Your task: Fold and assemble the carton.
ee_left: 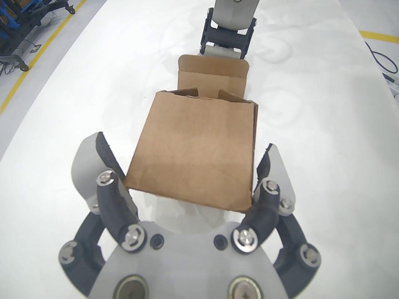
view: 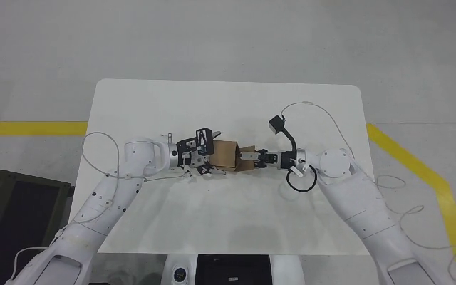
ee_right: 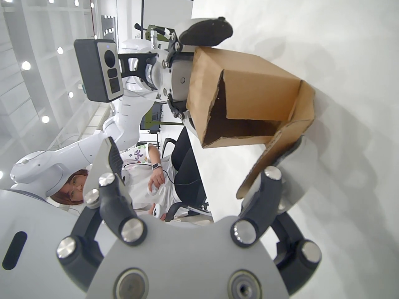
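A brown carton lies on its side in the middle of the white table. My left gripper is open around its closed end, one finger on each side wall. The carton points its mouth away from that gripper, two small side flaps half folded in and the long lid flap hanging out. My right gripper stands open at the mouth of the carton. One of its fingers lies against the outside of the lid flap; the other is free.
A thin white cable loops over the table's far right part, and a dark cable hangs by the right wrist. The table's near edge is close to both arms. Bare tabletop lies beyond the carton.
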Robot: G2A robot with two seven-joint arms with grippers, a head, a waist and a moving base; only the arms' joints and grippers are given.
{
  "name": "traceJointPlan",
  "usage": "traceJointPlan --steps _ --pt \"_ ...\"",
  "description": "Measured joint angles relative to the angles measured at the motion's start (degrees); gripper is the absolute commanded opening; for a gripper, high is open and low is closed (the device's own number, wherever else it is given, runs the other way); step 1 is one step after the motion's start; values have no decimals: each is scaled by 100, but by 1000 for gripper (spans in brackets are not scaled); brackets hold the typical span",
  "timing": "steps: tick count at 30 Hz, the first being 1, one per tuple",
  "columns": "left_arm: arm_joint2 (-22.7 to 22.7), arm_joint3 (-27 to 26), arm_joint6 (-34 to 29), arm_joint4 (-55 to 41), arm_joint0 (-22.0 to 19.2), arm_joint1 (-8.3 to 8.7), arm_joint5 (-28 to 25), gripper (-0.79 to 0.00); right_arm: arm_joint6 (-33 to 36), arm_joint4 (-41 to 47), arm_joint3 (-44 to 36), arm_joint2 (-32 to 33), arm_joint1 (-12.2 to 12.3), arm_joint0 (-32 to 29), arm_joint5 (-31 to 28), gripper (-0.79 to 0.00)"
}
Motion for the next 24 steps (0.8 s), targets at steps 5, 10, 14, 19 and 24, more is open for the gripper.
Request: traceJointPlan --steps 5,10,14,19,24 --pt "-10 -23 -11 19 18 8 13 0 -4 95 -158 -44 -29 19 -28 0" --pt "-24 -44 -22 35 34 16 21 0 4 228 -221 -99 -63 39 -53 0" --pt "-53 -43 -33 30 46 25 38 0 -1 292 -181 -159 -93 49 -60 -212" --pt "-90 -40 -55 29 75 40 38 0 -71 391 -51 -198 -124 18 -75 -416" --pt "-119 -53 -69 48 109 55 35 0 -106 495 55 -229 -155 0 -116 -443"
